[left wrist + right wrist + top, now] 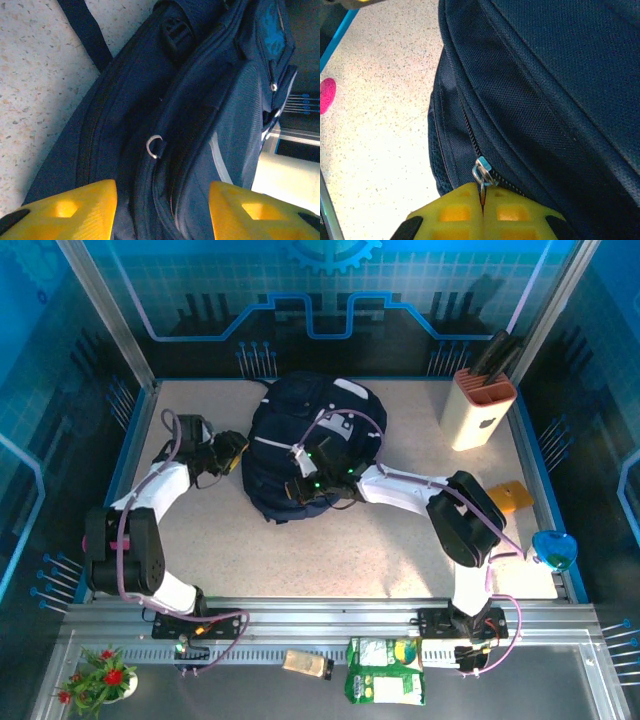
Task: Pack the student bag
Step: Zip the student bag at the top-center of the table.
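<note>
Student bag [315, 445], a large dark navy fabric backpack with thin white stripes, lies flat on the pale speckled table [390, 550]. Its long axis runs from my bases toward the far wall, tilted a little to the right. The top end, marked by a grey-white patch [350, 388], points away from me and rightward, and the rounded bottom faces me.

From above, my left gripper [232, 453] sits just beside the student bag's left edge, and my right gripper [303, 485] lies over its near part. The fingers are too small there to read.

My right wrist camera makes it plain. The yellow fingers are pressed together, pinching the small silver zipper pull [481, 172] on the bag's side seam, with the zipper track running up along the edge.

My left wrist camera shows my left fingers spread apart and holding nothing, the bag's side lying beyond the gap. A small silver metal ring [155, 146] hangs on a seam there, and a black webbing strap [85, 30] trails onto the table at the bag's edge.

A cream knife block [480, 410] with dark handles stands well to the bag's right, level with its top end.
</note>
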Controlling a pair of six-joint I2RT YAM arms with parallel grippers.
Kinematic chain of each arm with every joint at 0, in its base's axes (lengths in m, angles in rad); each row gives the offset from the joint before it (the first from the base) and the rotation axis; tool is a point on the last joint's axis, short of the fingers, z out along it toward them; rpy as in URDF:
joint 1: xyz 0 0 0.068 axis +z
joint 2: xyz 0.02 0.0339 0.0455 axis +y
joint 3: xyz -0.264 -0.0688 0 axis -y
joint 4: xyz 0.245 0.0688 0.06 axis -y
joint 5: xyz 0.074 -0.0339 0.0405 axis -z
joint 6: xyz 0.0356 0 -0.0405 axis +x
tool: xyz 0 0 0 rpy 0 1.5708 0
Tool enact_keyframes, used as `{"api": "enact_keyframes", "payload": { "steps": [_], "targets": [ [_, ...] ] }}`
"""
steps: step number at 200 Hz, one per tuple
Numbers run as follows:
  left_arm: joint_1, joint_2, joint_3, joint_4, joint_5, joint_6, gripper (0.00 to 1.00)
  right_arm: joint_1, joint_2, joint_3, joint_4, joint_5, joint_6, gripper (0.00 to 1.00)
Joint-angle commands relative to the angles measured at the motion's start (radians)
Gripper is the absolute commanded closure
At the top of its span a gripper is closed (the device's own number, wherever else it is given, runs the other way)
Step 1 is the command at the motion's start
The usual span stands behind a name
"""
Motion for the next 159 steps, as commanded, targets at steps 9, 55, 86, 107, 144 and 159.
{"api": "enact_keyframes", "payload": {
  "steps": [9,55,86,107,144,159],
  "targets": [
    [-0.051,-0.044,-0.053,-0.027,0.046,-0.021,0.44,0.012,0.012,0.048,0.042,-0.033,0.004,1.0],
    [-0.139,-0.049,-0.154,0.141,0.021,-0.199,0.45,0.01,0.012,0.051,0.04,-0.027,0.012,1.0],
    [-0.162,-0.059,-0.244,0.27,-0.037,-0.316,0.51,0.011,0.007,0.045,0.042,-0.022,0.022,1.0],
    [-0.164,-0.056,-0.264,0.317,-0.046,-0.356,0.6,0.011,0.004,0.037,0.048,-0.022,0.028,1.0],
    [-0.169,-0.067,-0.277,0.329,-0.075,-0.366,0.69,0.011,0.002,0.029,0.047,-0.02,0.029,1.0],
    [-0.17,-0.054,-0.268,0.331,-0.068,-0.363,0.73,0.01,-0.001,0.026,0.046,-0.018,0.026,1.0]
  ]
}}
